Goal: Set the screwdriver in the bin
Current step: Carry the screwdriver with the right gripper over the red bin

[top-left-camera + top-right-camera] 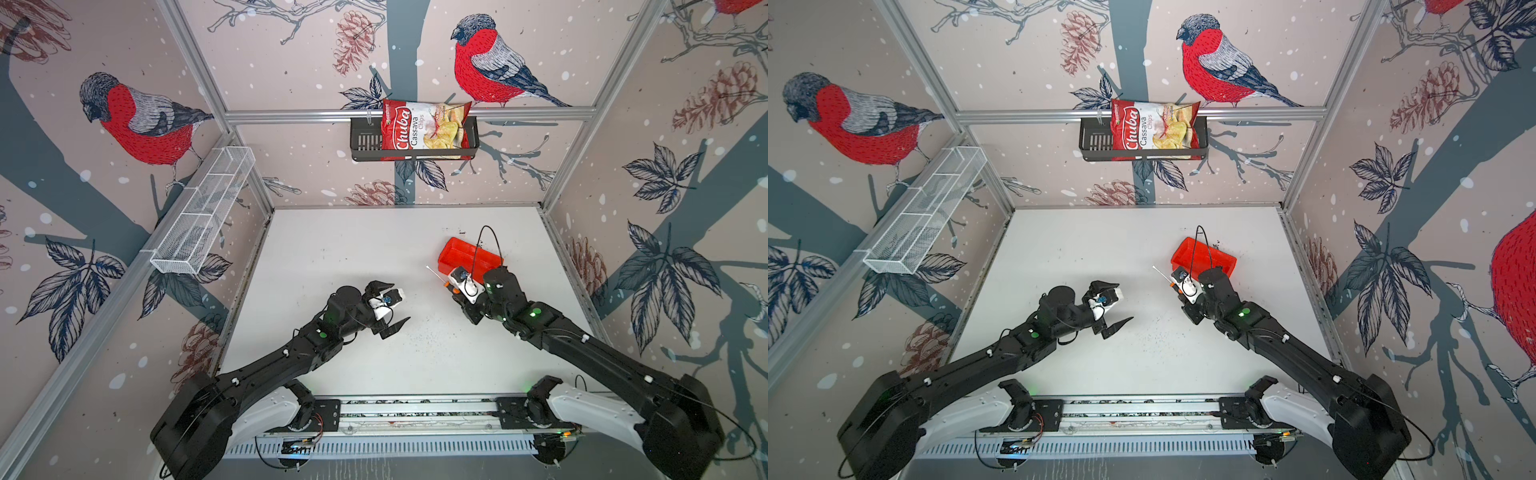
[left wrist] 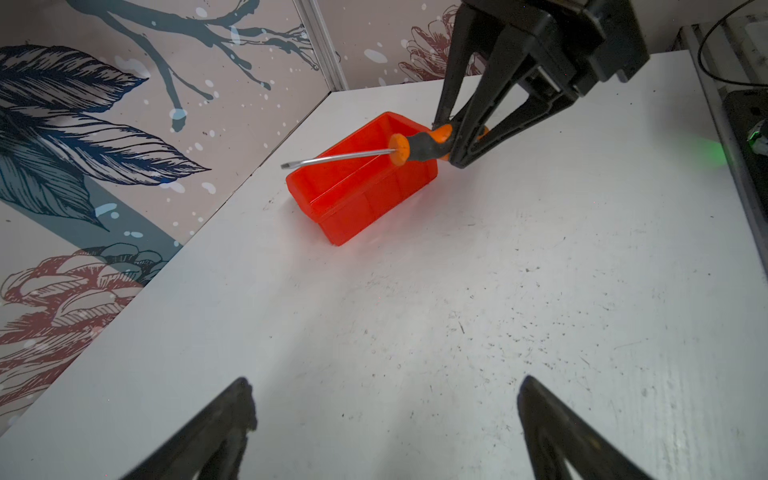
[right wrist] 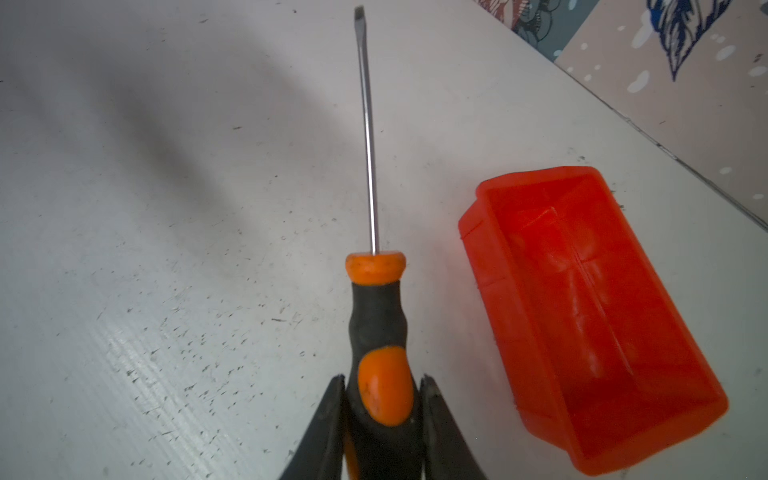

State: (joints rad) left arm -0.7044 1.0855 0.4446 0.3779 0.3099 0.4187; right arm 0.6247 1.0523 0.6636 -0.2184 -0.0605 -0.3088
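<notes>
Screwdriver (image 3: pixel 376 316), one, in right hand (image 3: pixel 380 380), one bin (image 3: pixel 498 291)

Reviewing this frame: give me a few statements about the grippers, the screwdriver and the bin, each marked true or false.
1. The right gripper is shut on the orange-and-black handle of the thin-shafted silver screwdriver. True.
2. The screwdriver lies inside the shallow red-orange plastic bin. False: it is held outside the bin, which is empty.
3. The left gripper holds a tool. False: its jaws stand open with nothing between them.
4. A red chips bag sits in the black wall basket. True.
</notes>
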